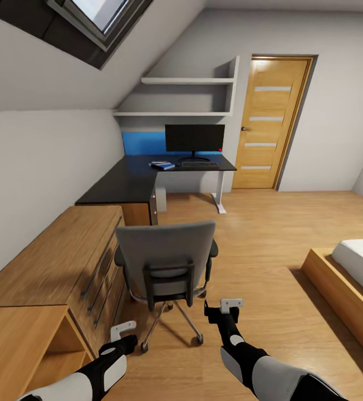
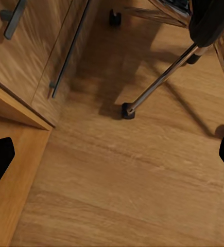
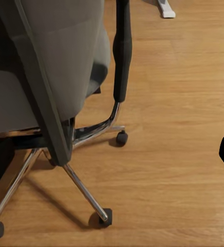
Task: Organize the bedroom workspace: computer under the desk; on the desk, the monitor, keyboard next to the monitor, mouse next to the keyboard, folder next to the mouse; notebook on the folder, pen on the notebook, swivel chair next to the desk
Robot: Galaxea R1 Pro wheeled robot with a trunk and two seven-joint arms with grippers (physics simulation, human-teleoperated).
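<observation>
Head view puts the swivel chair [image 1: 167, 259] backrest before you; both sets of fingers look released, so grip its top edge squarely and roll it benchward.

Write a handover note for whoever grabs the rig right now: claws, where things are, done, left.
Left claw: open, empty, low beside the wooden dresser.
Right claw: open, empty, just behind the swivel chair.
Chair stands mid-floor, back toward the robot, well short of the desk; seat contents hidden by the backrest.
Done: monitor on the desk, keyboard in front of it. A blue item lies left of the keyboard; too small to identify.
Left: can't confirm mouse, notebook, pen, computer from here. Folder to the desk, stack, then bring the chair up to the desk.
</observation>
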